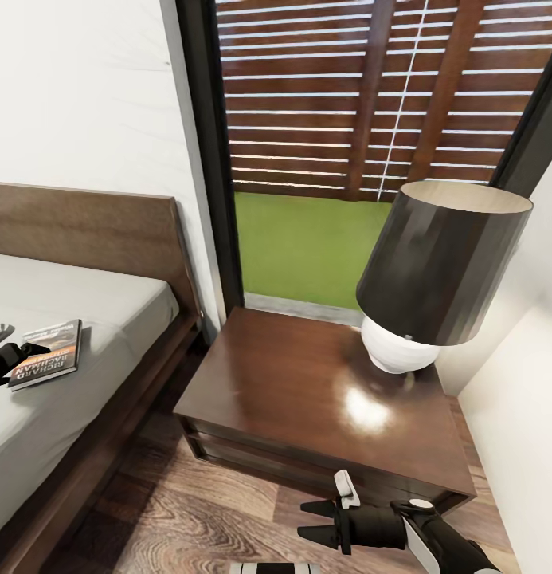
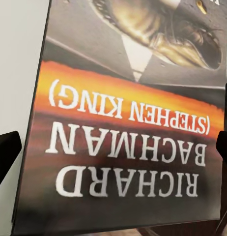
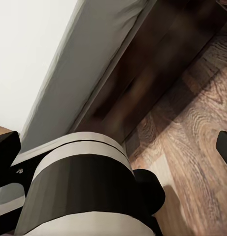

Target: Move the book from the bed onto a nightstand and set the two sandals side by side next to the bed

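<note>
I am straddling the book (image 2: 128, 123) on the bed (image 1: 76, 399) with my left gripper (image 1: 6, 351), fingers apart; closing on a thin cover, I am risking sliding it away.

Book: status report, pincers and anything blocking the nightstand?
Left pincer open, at the book on the bed. Right pincer open, low over the floor. Nightstand top free except lamp at its right rear.
</note>
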Tool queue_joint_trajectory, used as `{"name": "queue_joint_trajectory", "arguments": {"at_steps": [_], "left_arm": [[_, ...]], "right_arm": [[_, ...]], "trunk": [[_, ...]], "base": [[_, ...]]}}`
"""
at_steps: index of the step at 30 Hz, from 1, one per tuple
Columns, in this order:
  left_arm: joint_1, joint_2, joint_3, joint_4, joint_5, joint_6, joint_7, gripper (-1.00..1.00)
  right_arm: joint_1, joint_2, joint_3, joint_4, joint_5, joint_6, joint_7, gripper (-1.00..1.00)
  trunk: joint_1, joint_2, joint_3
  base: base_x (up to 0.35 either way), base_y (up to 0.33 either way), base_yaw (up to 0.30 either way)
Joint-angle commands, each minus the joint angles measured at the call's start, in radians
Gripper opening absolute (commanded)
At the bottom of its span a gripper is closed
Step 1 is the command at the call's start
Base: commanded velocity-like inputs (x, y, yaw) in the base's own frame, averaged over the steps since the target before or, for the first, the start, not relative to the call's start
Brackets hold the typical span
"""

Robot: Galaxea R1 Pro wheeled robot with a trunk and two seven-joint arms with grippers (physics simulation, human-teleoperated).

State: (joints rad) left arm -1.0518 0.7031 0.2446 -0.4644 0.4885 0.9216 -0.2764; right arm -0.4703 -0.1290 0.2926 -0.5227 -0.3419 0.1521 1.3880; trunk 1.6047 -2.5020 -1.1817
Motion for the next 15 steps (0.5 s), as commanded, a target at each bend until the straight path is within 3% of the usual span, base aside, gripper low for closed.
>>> {"name": "queue_joint_trajectory", "arguments": {"at_steps": [1, 15], "left_arm": [[-0.001, -0.001, 0.005, 0.000, -0.010, 0.006, -0.006, 1.00], [-0.001, 0.001, 0.005, 0.001, -0.010, 0.006, -0.005, 1.00]], "right_arm": [[-0.001, -0.001, 0.007, 0.000, -0.010, 0.011, 0.000, 1.00], [-0.001, -0.001, 0.007, 0.000, -0.011, 0.011, 0.000, 1.00]], "trunk": [[0.000, 0.000, -0.001], [0.000, 0.000, -0.001]], "base": [[0.000, -0.018, 0.000], [0.000, -0.005, 0.000]]}}
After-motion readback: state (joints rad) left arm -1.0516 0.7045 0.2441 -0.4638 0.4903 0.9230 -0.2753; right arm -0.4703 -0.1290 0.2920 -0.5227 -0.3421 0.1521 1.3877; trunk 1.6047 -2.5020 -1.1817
